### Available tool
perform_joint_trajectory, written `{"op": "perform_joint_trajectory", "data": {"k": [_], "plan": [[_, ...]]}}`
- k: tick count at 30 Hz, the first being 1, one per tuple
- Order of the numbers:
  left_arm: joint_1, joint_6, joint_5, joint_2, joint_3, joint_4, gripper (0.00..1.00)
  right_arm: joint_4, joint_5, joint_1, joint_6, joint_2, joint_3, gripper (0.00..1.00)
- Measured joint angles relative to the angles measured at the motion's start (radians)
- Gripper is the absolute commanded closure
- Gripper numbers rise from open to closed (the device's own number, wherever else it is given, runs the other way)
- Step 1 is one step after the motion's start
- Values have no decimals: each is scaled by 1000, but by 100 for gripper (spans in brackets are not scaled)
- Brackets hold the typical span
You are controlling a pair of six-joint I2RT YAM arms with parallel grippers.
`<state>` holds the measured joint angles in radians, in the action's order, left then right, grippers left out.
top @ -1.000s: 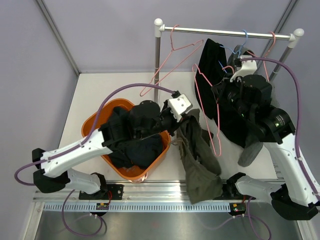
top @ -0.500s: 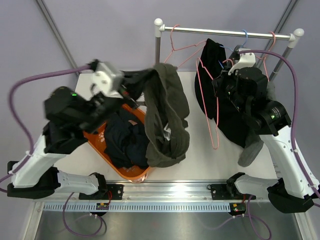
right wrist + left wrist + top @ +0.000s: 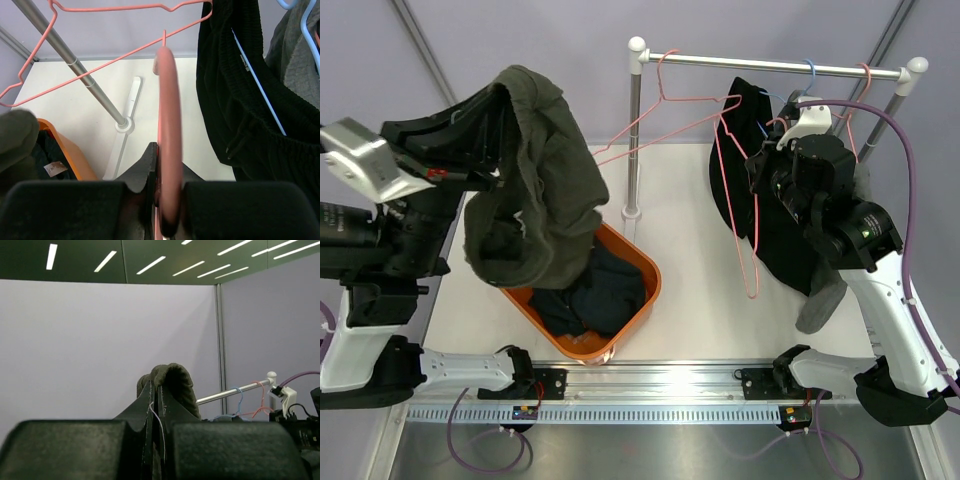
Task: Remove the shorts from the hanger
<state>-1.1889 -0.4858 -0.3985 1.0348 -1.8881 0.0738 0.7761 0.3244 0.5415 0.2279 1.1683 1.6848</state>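
My left gripper (image 3: 503, 100) is raised high at the left, shut on a pair of dark olive shorts (image 3: 535, 190) that hang from it above the left rim of the orange basket (image 3: 642, 262). In the left wrist view the fingers (image 3: 150, 405) pinch a fold of the olive shorts (image 3: 172, 377). My right gripper (image 3: 754, 178) is shut on a bare pink hanger (image 3: 756, 250), seen close up in the right wrist view (image 3: 167, 125). Black shorts (image 3: 748, 125) and grey shorts (image 3: 822, 300) hang on the rack behind it.
The basket holds more dark shorts (image 3: 595, 295). The rack's rail (image 3: 770, 65) and post (image 3: 633, 140) stand at the back with another empty pink hanger (image 3: 665, 95) and a blue hanger (image 3: 260, 85). Its post (image 3: 75, 65) crosses the right wrist view.
My left arm has swung up and to the left, carrying the olive shorts from beside the basket to high over its left side. The right gripper has kept its hold on the pink hanger.
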Motion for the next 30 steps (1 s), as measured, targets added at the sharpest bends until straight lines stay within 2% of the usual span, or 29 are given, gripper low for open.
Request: {"op": "perform_joint_trajectory", "data": {"k": [4,9,15,21,24,30], "plan": [[0,-3,-43,-7,83,3,100,0,0,0,0,0,0,100],[1,24,-118,-49,267,2,100,-1,-1,0,0,0,0,100],[13,131,-260,-95,514,11,100,-1,-4,0,-1,0,-1,100],[107,432,-384,-160,690,217,100,-1,-21,0,-9,0,-1,100],[163,650,-427,-229,784,369,100,-1,-26,0,-14,4,-1,100],[302,1038,-420,-369,991,612,100,-2,-32,0,-16,37,3,100]]}}
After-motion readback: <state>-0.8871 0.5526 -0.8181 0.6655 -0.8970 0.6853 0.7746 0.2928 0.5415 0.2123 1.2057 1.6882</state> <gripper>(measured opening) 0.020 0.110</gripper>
